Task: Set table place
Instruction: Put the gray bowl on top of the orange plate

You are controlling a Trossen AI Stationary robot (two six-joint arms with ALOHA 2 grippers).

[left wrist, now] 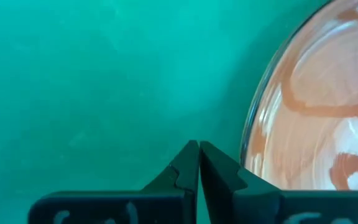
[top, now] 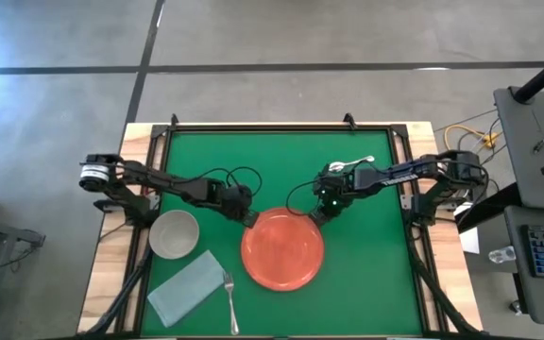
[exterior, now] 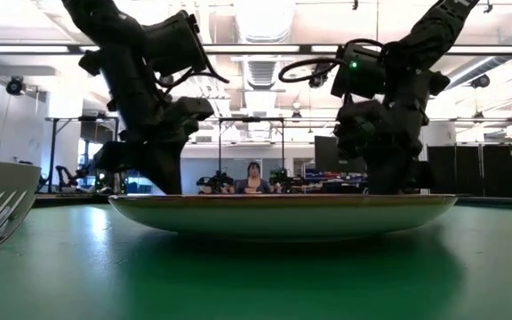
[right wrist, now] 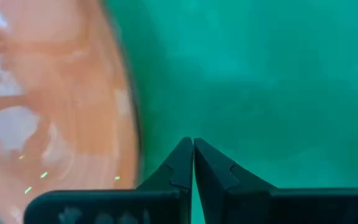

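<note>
The round orange-red plate (top: 282,248) lies flat on the green table (top: 206,161), near the front middle. My left gripper (top: 250,218) is shut, tilted down at the plate's far-left rim. My right gripper (top: 317,215) is shut too, tilted down at the far-right rim. In the low view the plate (exterior: 283,212) hides both sets of fingertips. The grey bowl (top: 174,233) stands left of the plate. The fork (top: 229,302) lies in front of it beside a folded cloth. The spoon (top: 359,161) lies on the table beyond the right gripper. My left gripper (left wrist: 197,146) has its shut fingers slanting down beside the plate's far-left rim (left wrist: 246,158). The outer side of one finger (left wrist: 229,171) lies right at that rim; I cannot tell whether it touches. My right gripper (right wrist: 192,142) slants down beside the far-right rim (right wrist: 135,149), a strip of green showing between fingertips and rim; I cannot tell whether it touches.
A folded grey-green cloth (top: 187,288) lies at the front left, between bowl and fork. Bare green table stretches behind the grippers (top: 272,156) and right of the plate (top: 366,264). Black rails and a wooden border frame the table. A person sits far off in the room (exterior: 254,176).
</note>
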